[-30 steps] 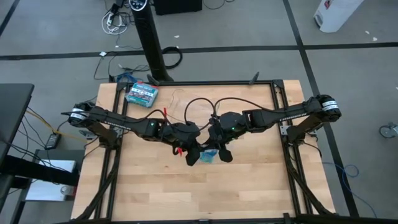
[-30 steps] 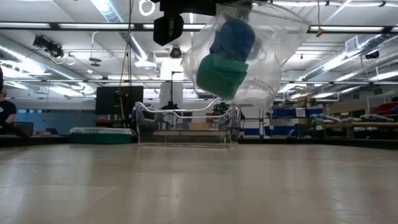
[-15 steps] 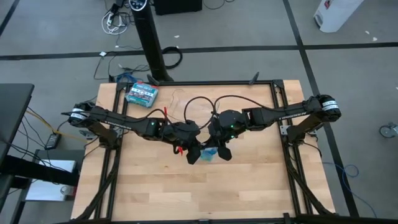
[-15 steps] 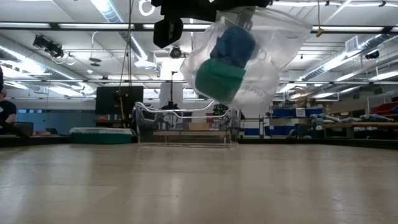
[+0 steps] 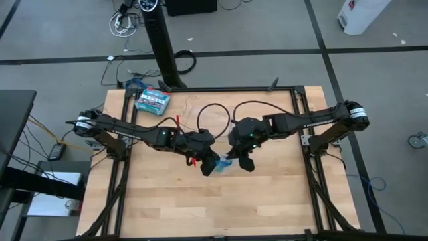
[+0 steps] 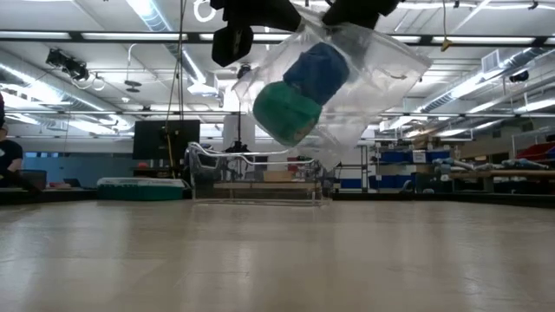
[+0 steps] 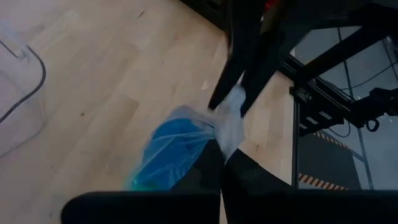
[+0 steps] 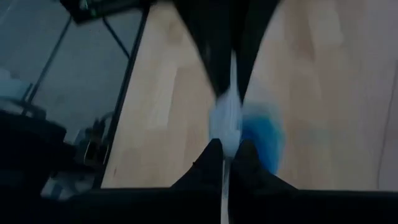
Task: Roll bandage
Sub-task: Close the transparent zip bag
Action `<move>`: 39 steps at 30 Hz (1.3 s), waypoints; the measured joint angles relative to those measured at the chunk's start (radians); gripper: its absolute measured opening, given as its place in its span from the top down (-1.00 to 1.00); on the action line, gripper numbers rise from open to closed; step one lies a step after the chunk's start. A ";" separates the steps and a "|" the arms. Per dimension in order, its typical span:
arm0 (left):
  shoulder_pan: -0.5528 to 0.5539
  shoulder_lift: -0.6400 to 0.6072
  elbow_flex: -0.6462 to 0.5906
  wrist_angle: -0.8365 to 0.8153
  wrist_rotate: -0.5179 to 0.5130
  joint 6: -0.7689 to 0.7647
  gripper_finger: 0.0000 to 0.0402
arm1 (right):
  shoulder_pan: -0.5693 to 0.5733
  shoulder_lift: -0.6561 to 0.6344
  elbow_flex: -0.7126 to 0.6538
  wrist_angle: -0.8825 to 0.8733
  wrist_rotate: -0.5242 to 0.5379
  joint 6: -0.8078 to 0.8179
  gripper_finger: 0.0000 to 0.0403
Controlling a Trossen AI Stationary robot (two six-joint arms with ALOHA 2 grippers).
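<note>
1. Bandage (image 6: 317,72) hangs as a small blue roll inside a clear plastic bag (image 6: 364,82), in the upper centre of the low view, above a teal-green roll (image 6: 284,113).
2. Our left gripper (image 5: 208,165) and right gripper (image 5: 242,161) both pinch the bag's top edge shut, meeting at centre frame in the high view.
3. We judge the risk is the tilted bag slipping or tearing if the grippers pull apart unevenly, spilling both rolls onto the table (image 5: 267,201).
4. Only the low view shows the green roll clearly; the high view shows the printed box (image 5: 152,100) at upper left.
</note>
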 joint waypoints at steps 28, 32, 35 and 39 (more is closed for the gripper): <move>0.000 0.000 0.000 -0.003 -0.016 -0.002 0.99 | 0.014 -0.007 0.000 -0.399 -0.179 0.093 1.00; 0.000 0.000 -0.001 -0.002 -0.016 -0.002 0.99 | 0.014 -0.007 0.000 -0.417 -0.188 0.089 1.00; 0.000 0.000 -0.001 -0.002 -0.017 -0.002 0.99 | 0.014 -0.007 0.000 -0.429 -0.196 0.089 1.00; 0.000 0.000 -0.001 -0.003 -0.018 -0.002 0.99 | 0.014 -0.007 0.000 -0.432 -0.205 0.088 1.00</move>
